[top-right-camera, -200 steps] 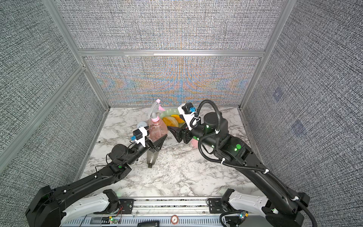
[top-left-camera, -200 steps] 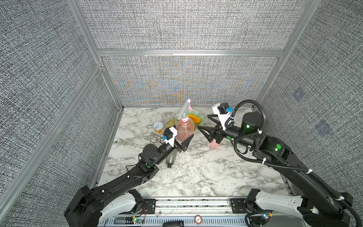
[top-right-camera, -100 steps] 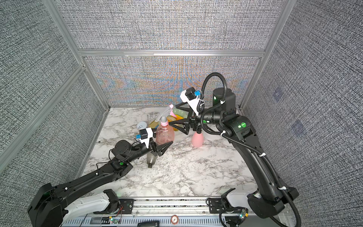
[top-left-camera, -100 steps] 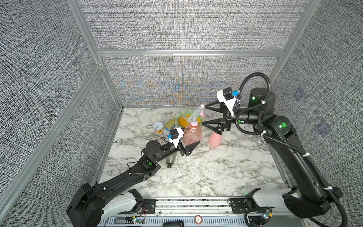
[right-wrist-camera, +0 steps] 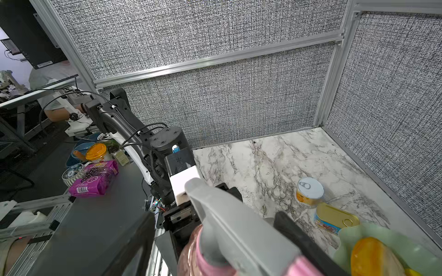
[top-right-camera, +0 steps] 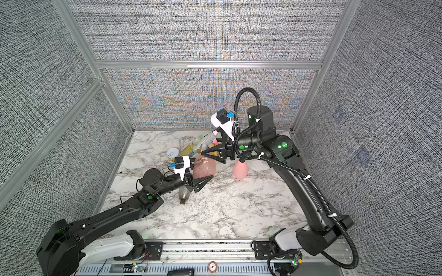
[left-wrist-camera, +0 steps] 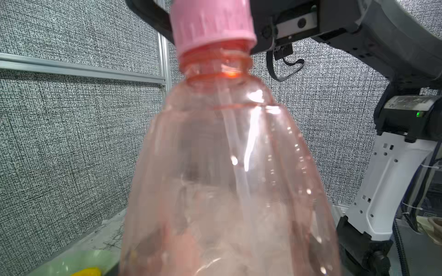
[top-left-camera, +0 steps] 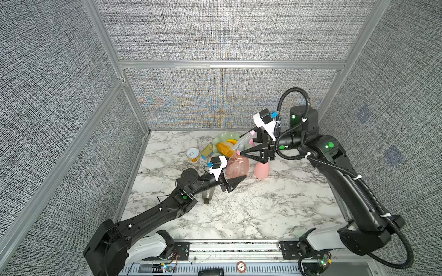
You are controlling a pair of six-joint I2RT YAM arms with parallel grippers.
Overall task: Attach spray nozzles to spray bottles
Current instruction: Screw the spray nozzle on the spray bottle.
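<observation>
Centre of a top view: left gripper (top-left-camera: 235,178) jaws pinch the clear pink bottle (top-left-camera: 237,166); right gripper (top-left-camera: 247,144) jaws straddle its grey-and-pink nozzle (top-left-camera: 242,139), whether clamped cannot be told

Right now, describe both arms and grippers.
The left arm and right arm are black with white base covers and green lights. Each wrist has a white mount and blue plug. The left gripper and right gripper have black pointed fingers. A ribbed hose follows the right arm.

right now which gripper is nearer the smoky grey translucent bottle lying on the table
Left. The left gripper is just past the smoky grey translucent bottle under its wrist; the right gripper is farther back.
</observation>
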